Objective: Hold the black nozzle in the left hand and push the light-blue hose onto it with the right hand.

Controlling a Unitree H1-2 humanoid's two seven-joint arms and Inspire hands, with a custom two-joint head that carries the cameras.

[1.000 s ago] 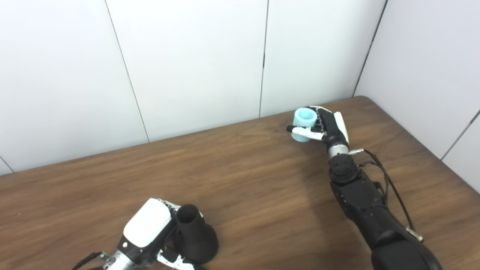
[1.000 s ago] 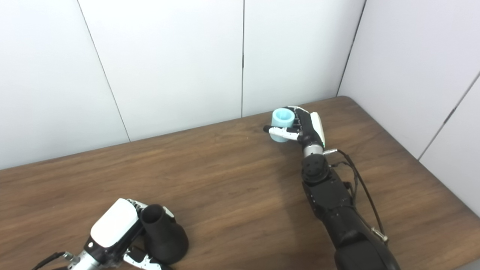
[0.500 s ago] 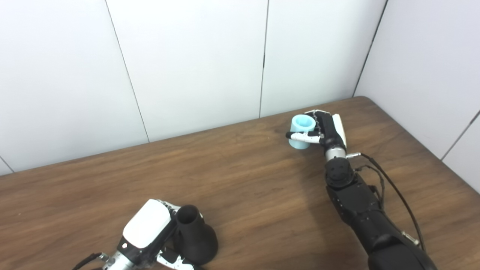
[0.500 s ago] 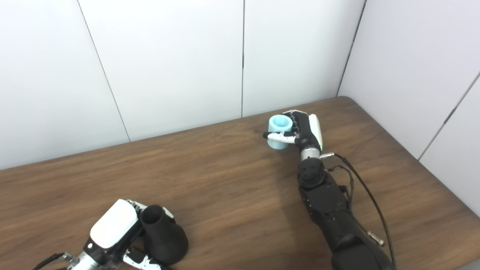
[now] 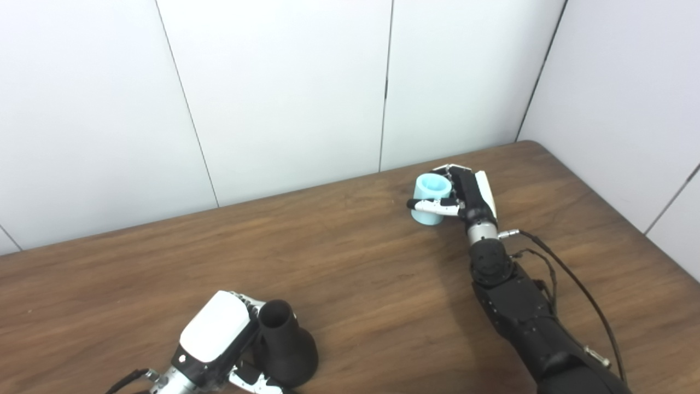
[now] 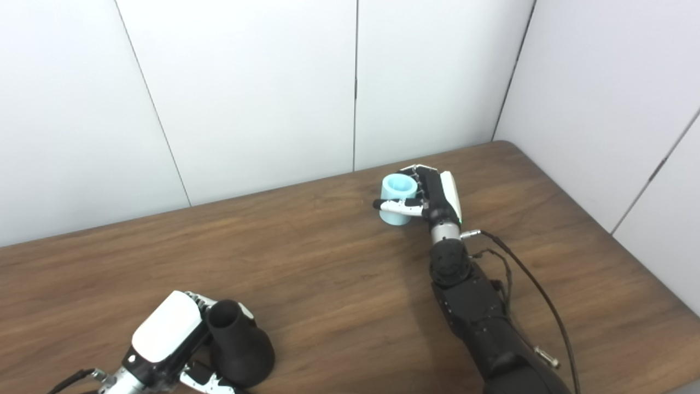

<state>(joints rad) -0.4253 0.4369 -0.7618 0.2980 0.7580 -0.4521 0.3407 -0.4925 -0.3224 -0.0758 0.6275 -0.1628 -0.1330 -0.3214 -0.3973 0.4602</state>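
While both views match, hose [image 5: 431, 192] gripped, nozzle [image 6: 236, 343] held

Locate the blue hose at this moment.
The hose is at the far right of the table, near the back wall, gripped upright in the right hand, far from the nozzle held by the left hand.

The left hand [image 5: 219, 336] sits low at the near edge, white back turned up, fingers curled closed around what it holds. The right arm stretches far forward, its hand [image 5: 470, 194] upright, fingers and thumb wrapped in a firm grasp.
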